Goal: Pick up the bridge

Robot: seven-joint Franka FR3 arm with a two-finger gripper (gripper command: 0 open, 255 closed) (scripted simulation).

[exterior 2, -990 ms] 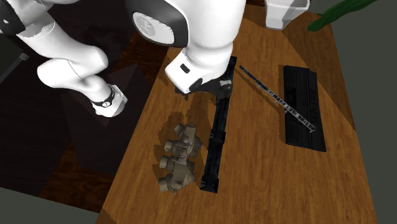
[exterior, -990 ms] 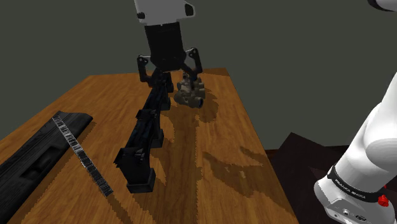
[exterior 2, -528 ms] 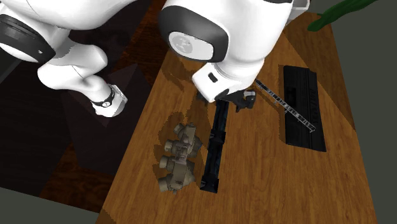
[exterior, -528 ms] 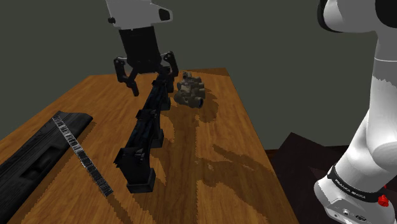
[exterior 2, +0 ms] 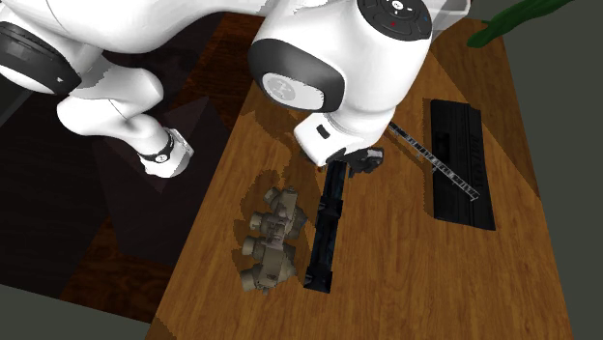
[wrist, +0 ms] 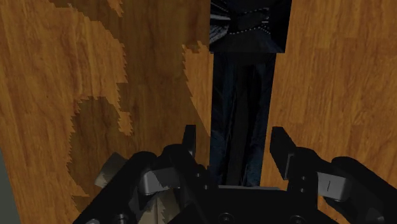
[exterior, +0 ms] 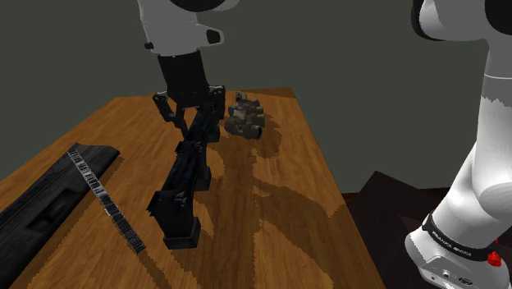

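The bridge (exterior: pixel 185 176) is a long black model lying flat on the wooden table (exterior: pixel 287 213), running from the near side toward the far edge. In the second exterior view the bridge (exterior 2: pixel 327 220) reaches out from under the arm. My black gripper (exterior: pixel 195 115) is low over its far end, one finger on each side. In the wrist view the bridge (wrist: pixel 245 95) runs between the fingers of the gripper (wrist: pixel 234 143). The fingers are open but narrow, and a sliver of wood shows between one finger (wrist: pixel 189 141) and the bridge's side.
A lumpy grey-brown object (exterior: pixel 244 117) sits just beside the bridge's far end. A thin black-and-white strip (exterior: pixel 107 201) and a flat black case (exterior: pixel 41 201) lie at the shoulder view's left. A white container (exterior 2: pixel 435 19) stands at a table corner.
The gripper has come down over the bridge's far end and its fingers have drawn in from wide open to close beside the bridge.
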